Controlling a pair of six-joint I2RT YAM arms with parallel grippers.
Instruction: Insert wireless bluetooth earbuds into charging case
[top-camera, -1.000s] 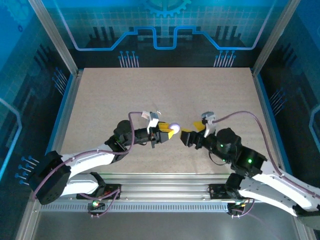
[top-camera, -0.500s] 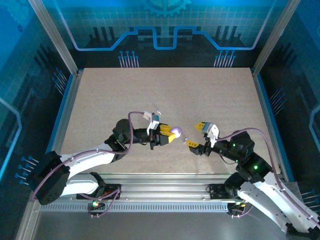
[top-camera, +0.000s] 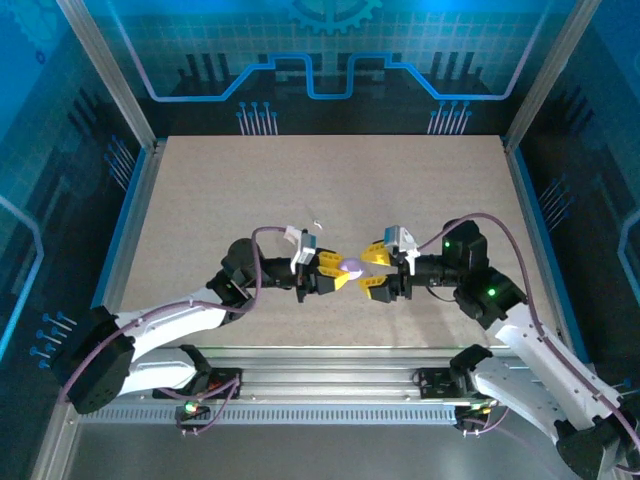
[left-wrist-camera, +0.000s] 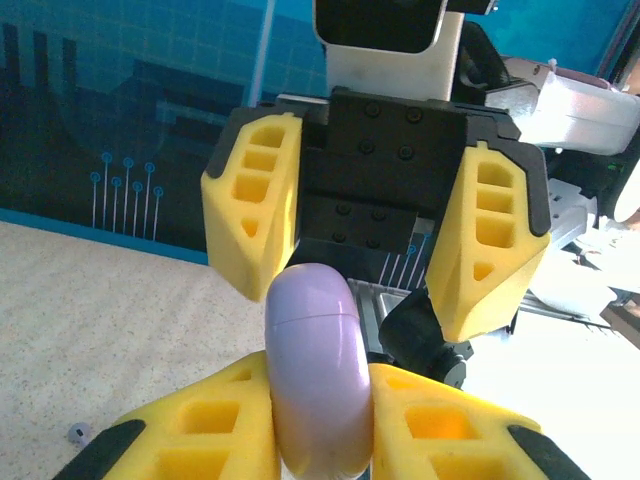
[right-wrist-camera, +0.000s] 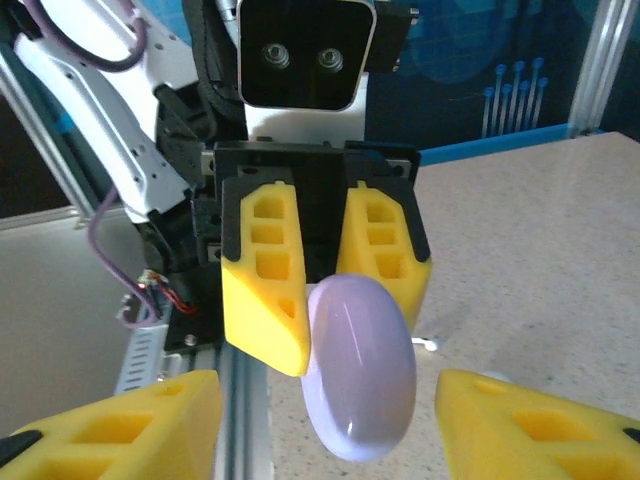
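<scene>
This side of the charging case (top-camera: 352, 266), both arms reach in from their bases and meet at it. My left end effector (top-camera: 340, 272) is clamped on the case. The pale, faintly lilac puck stands on edge between its yellow fingers (right-wrist-camera: 262, 300), with its rounded free end poking out past them. Straight across, on the case's right, my right end effector (top-camera: 372, 268) faces it with jaws spread wide, one finger (left-wrist-camera: 252, 215) on either side of that free end. The case is well clear of the counter (top-camera: 250, 180). Beyond the case and a little to its left, a tiny white earbud (top-camera: 317, 224) lies on the counter.
</scene>
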